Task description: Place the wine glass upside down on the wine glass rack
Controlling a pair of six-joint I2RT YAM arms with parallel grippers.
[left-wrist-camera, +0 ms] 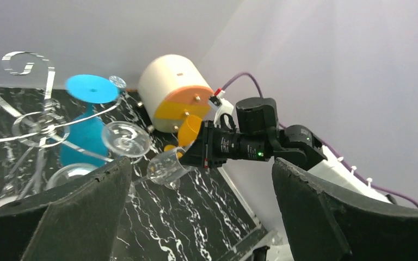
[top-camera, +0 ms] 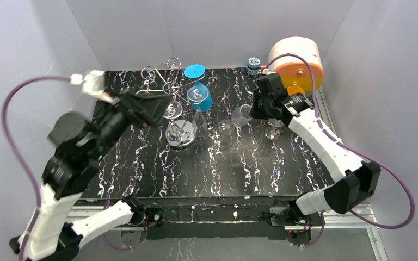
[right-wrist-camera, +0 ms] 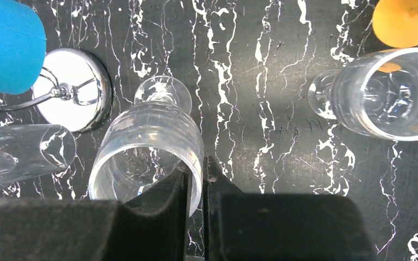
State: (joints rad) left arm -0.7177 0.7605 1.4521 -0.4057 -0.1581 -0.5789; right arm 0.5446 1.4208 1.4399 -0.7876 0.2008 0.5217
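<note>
The wine glass rack [top-camera: 166, 81] stands at the back left on its round chrome base [top-camera: 181, 134]. A blue wine glass [top-camera: 198, 93] and two clear glasses [top-camera: 171, 110] hang upside down on it. My right gripper [right-wrist-camera: 197, 168] is shut on the rim of a clear wine glass [right-wrist-camera: 147, 144], one finger inside the bowl and one outside. It holds the glass [top-camera: 240, 115] tilted, to the right of the rack. My left gripper [left-wrist-camera: 201, 166] is open and empty beside the rack's arms [left-wrist-camera: 32, 125].
Another clear glass [top-camera: 274, 129] stands below my right wrist and also shows in the right wrist view [right-wrist-camera: 392, 92]. A white drum with an orange face [top-camera: 296, 62] and a small blue-capped bottle [top-camera: 254, 64] sit at the back right. Grey walls enclose the table.
</note>
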